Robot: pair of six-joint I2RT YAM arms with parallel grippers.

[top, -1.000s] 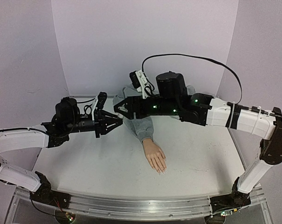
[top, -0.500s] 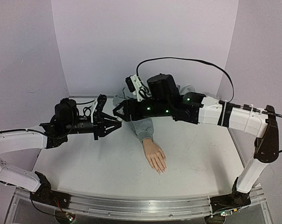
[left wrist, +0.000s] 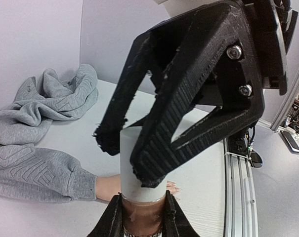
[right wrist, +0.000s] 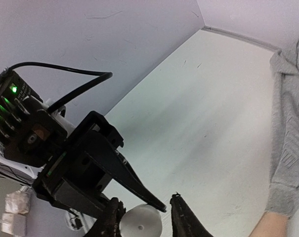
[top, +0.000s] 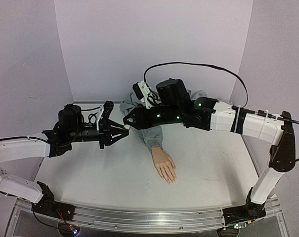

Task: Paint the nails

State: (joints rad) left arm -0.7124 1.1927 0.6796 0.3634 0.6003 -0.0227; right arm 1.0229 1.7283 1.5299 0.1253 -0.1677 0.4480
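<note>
The left jaws are clamping the brown body of a small bottle (left wrist: 142,223), holding it off the table (top: 90,168) with its white cap (right wrist: 141,221) pointing away from the left wrist and toward the right arm. The right jaws are sitting narrow around that cap, one finger on each side. The right wrist view is showing a thin gap beside one finger, so I cannot tell whether they are actually gripping it. From above, the two arms are meeting tip to tip over the far left-centre of the table, the left arm reaching in from the left and the right arm stretching across from the right. A flesh-coloured mannequin hand (top: 165,165) is lying flat near the middle of the table, its fingers pointing toward the near edge. The nails (top: 171,181) are showing as tiny pale tips at the ends of those fingers, well apart from both jaws and nearer the camera than the bottle. A grey sleeve (top: 150,136) is running back from the wrist and passing under the right arm. It is joining a crumpled grey sweatshirt (left wrist: 50,98) heaped against the back wall.
</note>
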